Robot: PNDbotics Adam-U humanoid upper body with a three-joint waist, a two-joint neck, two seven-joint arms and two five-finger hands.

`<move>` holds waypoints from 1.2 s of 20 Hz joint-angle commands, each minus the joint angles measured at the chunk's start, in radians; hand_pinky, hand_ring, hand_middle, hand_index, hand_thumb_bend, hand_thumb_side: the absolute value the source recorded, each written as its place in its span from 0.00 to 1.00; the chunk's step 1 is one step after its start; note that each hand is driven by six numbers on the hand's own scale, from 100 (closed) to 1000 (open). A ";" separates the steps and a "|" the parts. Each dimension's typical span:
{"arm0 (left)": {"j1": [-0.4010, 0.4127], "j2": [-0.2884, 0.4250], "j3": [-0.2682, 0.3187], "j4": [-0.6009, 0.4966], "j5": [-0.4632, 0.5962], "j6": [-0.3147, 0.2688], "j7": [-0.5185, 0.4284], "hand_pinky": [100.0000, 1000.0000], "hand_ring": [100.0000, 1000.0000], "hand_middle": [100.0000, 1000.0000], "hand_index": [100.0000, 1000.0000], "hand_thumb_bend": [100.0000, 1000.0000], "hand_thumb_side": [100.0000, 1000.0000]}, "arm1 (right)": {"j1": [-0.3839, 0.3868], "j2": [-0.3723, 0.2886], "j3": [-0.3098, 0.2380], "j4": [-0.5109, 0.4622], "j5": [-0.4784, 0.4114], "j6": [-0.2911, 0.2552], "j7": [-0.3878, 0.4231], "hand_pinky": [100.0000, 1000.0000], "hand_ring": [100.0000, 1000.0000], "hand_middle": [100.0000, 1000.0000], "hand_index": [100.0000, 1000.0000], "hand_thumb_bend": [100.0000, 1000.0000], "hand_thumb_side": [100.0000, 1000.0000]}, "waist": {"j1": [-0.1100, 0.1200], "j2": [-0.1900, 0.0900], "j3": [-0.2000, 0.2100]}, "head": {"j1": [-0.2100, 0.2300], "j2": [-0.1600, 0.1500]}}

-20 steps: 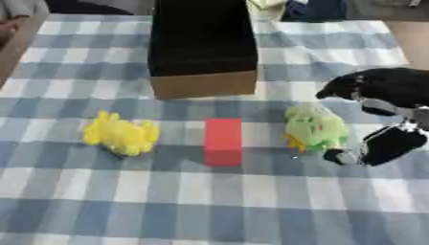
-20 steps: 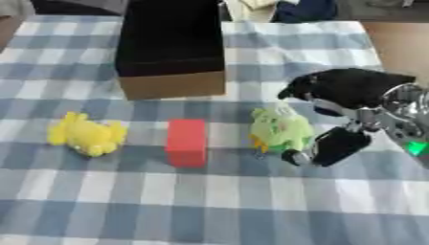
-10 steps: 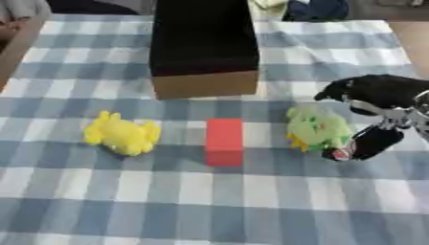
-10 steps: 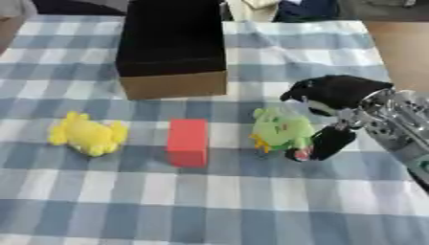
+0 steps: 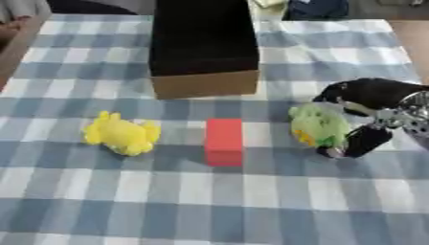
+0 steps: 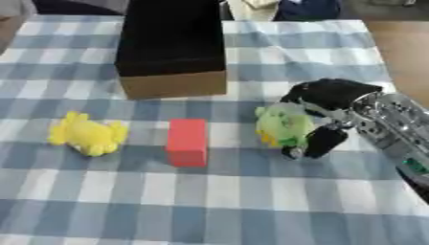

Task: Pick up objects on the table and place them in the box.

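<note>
Right eye view shows your right robot hand (image 6: 322, 117) curling around the green plush toy (image 6: 282, 124) from its 3 o'clock side; it looks soft and light, so squeeze its middle.

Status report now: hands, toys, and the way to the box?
Right hand closing round green toy, still on table. Left hand not in view. Red block, yellow toy untouched. Box path unobstructed.
</note>
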 commanded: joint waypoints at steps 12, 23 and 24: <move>-0.011 0.018 0.007 -0.015 -0.001 -0.001 -0.001 0.54 0.72 0.64 0.81 0.02 1.00 | -0.022 -0.044 -0.032 -0.109 -0.040 0.050 -0.009 0.87 0.87 0.76 0.75 0.03 0.37 | -0.003 -0.023 -0.002 | 0.006 -0.014; -0.011 0.022 0.004 -0.015 0.000 -0.001 -0.003 0.54 0.72 0.64 0.81 0.02 1.00 | -0.098 -0.049 -0.123 -0.243 -0.035 0.118 -0.031 0.85 0.85 0.73 0.73 0.00 0.25 | -0.003 -0.026 -0.006 | 0.002 -0.011; -0.011 0.023 0.002 -0.015 0.000 0.000 -0.006 0.54 0.72 0.64 0.81 0.02 1.00 | -0.113 -0.044 -0.128 -0.248 -0.035 0.124 -0.032 0.85 0.85 0.73 0.72 0.00 0.25 | -0.003 -0.026 -0.006 | 0.001 -0.010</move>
